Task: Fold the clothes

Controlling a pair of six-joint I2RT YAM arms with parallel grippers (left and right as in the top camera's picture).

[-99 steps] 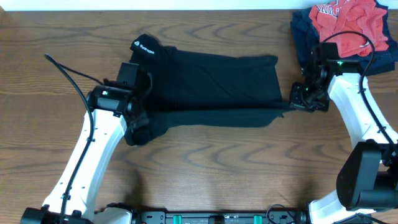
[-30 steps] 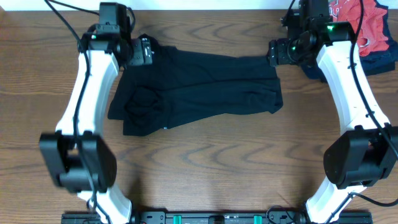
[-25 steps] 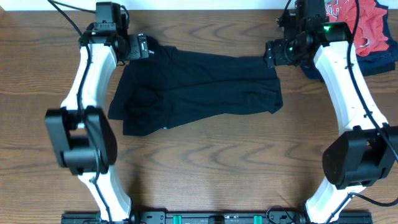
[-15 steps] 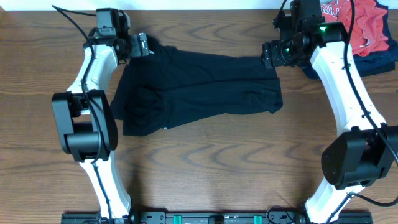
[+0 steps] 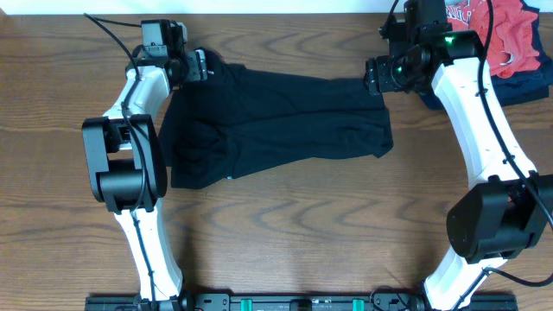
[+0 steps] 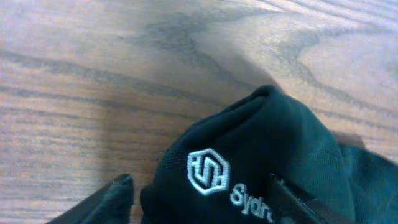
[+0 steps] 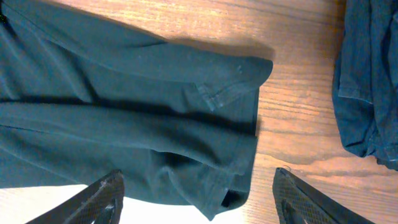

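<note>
A black garment [image 5: 276, 121] lies folded lengthwise across the middle of the table, with a white logo [image 6: 208, 171] on its far left corner. My left gripper [image 5: 200, 67] is at that corner. In the left wrist view its jaws [image 6: 200, 182] stand open astride the logo fold, with a thin gap of wood showing beside the left finger [image 6: 118, 199]. My right gripper [image 5: 373, 76] hovers over the far right corner. It [image 7: 199, 175] is open wide above the hem [image 7: 236, 186], holding nothing.
A pile of clothes sits at the table's far right corner: a red shirt [image 5: 510, 34] on top of a navy garment [image 5: 527, 82], which reaches close to the right gripper [image 7: 367, 81]. Bare wood lies in front of the black garment.
Since the oldest frame both grippers have left the garment's ends mid-table and gone to the far corners. Over the last second the left jaws narrowed around the logo corner; the right gripper barely moved.
</note>
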